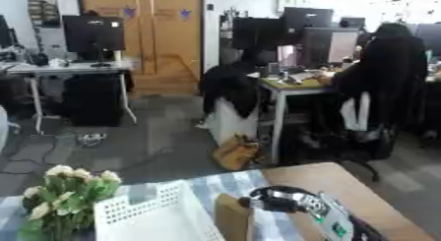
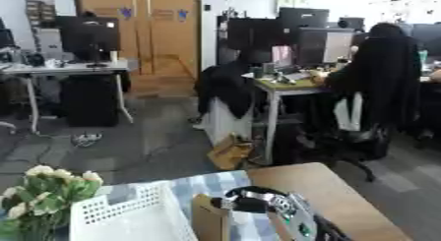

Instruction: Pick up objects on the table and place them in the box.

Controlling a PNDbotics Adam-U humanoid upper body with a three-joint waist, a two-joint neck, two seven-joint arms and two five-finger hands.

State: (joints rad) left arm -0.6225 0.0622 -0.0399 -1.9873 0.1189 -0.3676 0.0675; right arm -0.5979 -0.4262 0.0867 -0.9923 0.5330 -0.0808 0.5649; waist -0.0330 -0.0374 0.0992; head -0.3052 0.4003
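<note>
The head camera looks mostly across an office, and only the table's far part shows along the lower edge; its right part is bare wood, its left part carries a blue-and-white striped cloth.

The white perforated box stands on the cloth at lower centre-left, its long axis running toward the camera; a bunch of pale flowers stands just beside its left side.

A brown upright object stands just right of the box; whether the two touch cannot be told.

The right hand, black with silver parts, enters from the lower right and points left toward the brown object; finger state and contact cannot be told.
</note>
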